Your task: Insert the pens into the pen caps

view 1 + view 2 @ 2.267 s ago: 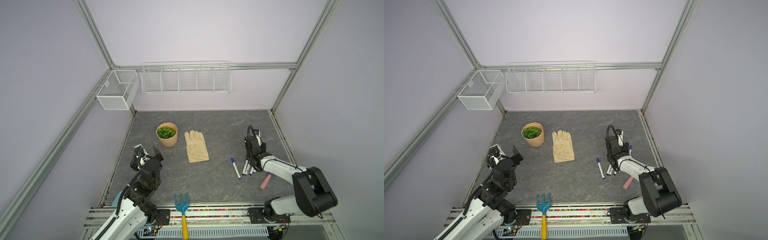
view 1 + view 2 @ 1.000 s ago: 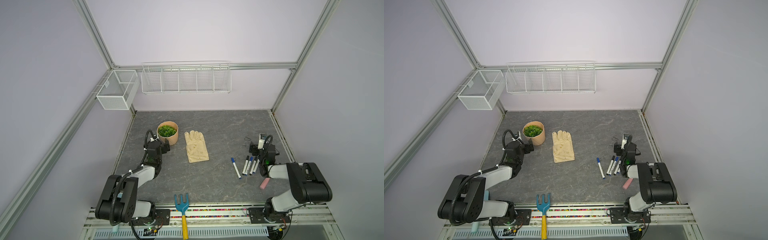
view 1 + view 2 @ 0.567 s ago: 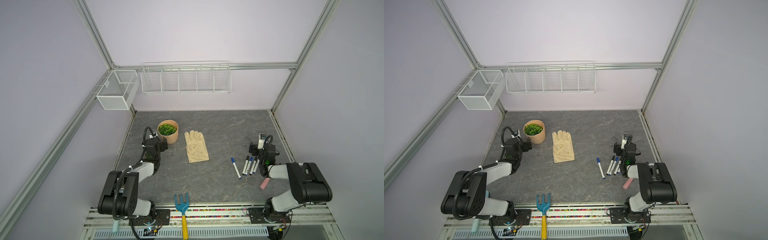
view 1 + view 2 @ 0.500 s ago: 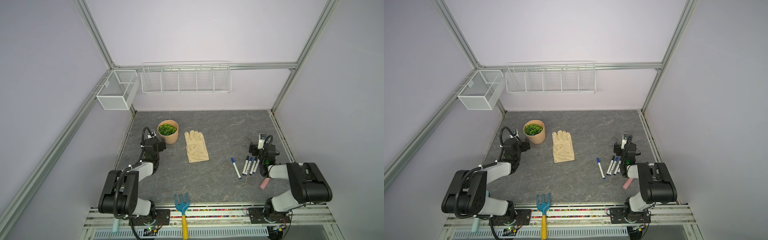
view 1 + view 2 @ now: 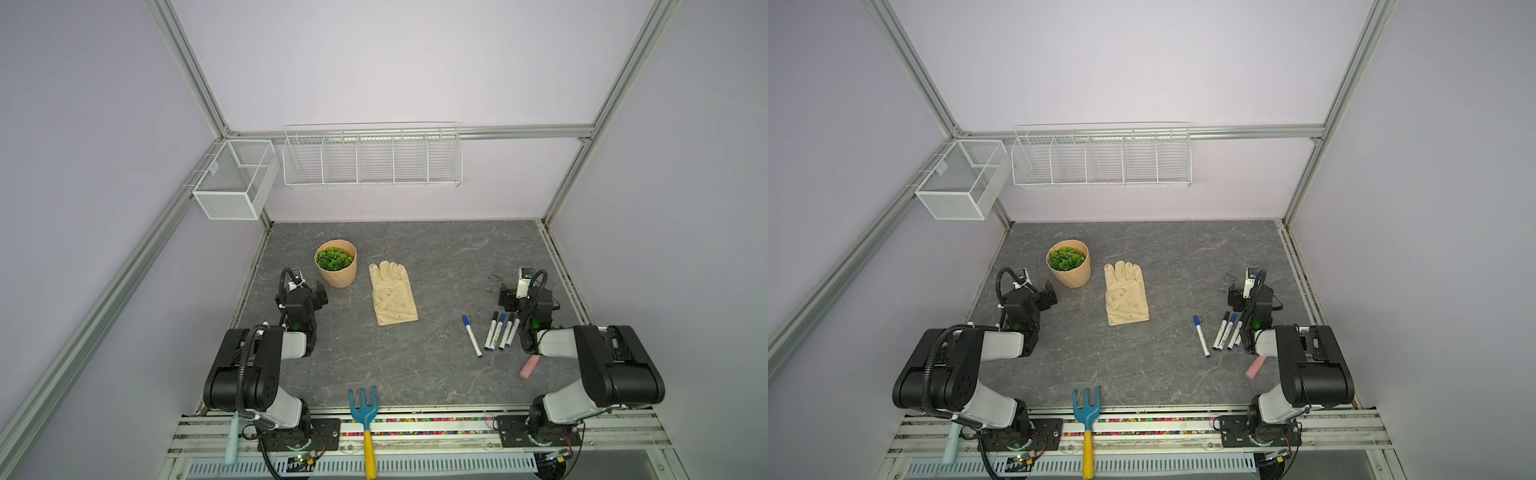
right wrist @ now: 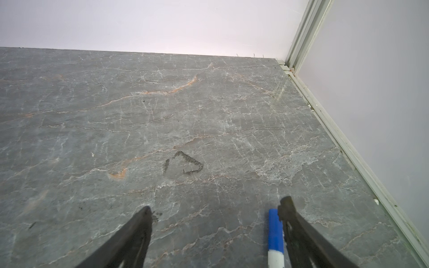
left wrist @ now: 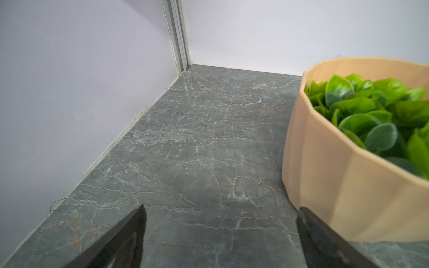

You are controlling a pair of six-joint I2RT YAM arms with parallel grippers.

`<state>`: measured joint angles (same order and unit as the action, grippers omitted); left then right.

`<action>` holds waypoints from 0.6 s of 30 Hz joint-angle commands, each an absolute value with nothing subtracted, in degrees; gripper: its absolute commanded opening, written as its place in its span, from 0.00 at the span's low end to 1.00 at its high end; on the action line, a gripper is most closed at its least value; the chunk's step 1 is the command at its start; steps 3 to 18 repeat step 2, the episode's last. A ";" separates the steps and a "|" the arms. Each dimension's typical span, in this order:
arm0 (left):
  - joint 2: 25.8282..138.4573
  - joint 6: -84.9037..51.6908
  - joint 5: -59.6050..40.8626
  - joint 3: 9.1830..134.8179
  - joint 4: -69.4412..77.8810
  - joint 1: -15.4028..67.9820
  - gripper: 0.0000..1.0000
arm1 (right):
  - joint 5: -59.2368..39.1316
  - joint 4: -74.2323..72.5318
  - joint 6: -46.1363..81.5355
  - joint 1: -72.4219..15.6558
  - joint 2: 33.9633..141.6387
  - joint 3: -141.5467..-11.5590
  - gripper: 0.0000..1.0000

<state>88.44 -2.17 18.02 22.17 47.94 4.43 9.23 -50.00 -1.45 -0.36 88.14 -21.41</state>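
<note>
Both grippers lay low over the worktop [image 5: 436,257] with jaws spread wide and nothing held. The left gripper [image 7: 221,210] sat close beside the plant pot [image 5: 338,278], and the right gripper [image 6: 217,204] sat at the far end of the pens [image 5: 497,332]. These lay in a loose row on the worktop's right side, one a little apart, each showing a blue or black pen cap [image 6: 275,228] on its end. The likeliest trouble, as I judged it, was the right gripper's finger [image 6: 301,236] just beside a blue-capped pen. A sideways sweep or closing jaws could roll it into its neighbours, and a cap not pushed home might work loose; whether all were seated was too small to tell. A swing of the left arm could likewise nudge the pot. The pot held green leaves [image 5: 334,258]; the wire shelf basket [image 5: 374,158] and the mesh box [image 5: 232,183] on the walls showed nothing inside.
</note>
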 commanded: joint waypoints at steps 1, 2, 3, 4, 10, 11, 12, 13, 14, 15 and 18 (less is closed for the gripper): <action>88.52 -2.57 18.21 23.12 50.19 4.04 1.00 | 8.05 -49.70 -1.06 -0.07 87.64 -21.99 0.88; 88.53 -2.51 18.20 23.12 50.19 4.04 1.00 | 8.07 -49.93 -1.06 -0.08 87.62 -21.79 0.88; 88.53 -2.51 18.20 23.12 50.19 4.04 1.00 | 8.07 -49.93 -1.06 -0.08 87.62 -21.79 0.88; 88.53 -2.51 18.20 23.12 50.19 4.04 1.00 | 8.07 -49.93 -1.06 -0.08 87.62 -21.79 0.88; 88.53 -2.51 18.20 23.12 50.19 4.04 1.00 | 8.07 -49.93 -1.06 -0.08 87.62 -21.79 0.88; 88.53 -2.51 18.20 23.12 50.19 4.04 1.00 | 8.07 -49.93 -1.06 -0.08 87.62 -21.79 0.88; 88.53 -2.51 18.20 23.12 50.19 4.04 1.00 | 8.07 -49.93 -1.06 -0.08 87.62 -21.79 0.88; 88.53 -2.51 18.20 23.12 50.19 4.04 1.00 | 8.07 -49.93 -1.06 -0.08 87.62 -21.79 0.88; 88.53 -2.51 18.20 23.12 50.19 4.04 1.00 | 8.07 -49.93 -1.06 -0.08 87.62 -21.79 0.88; 88.53 -2.51 18.20 23.12 50.19 4.04 1.00 | 8.07 -49.93 -1.06 -0.08 87.62 -21.79 0.88; 88.53 -2.51 18.20 23.12 50.19 4.04 1.00 | 8.07 -49.93 -1.06 -0.08 87.62 -21.79 0.88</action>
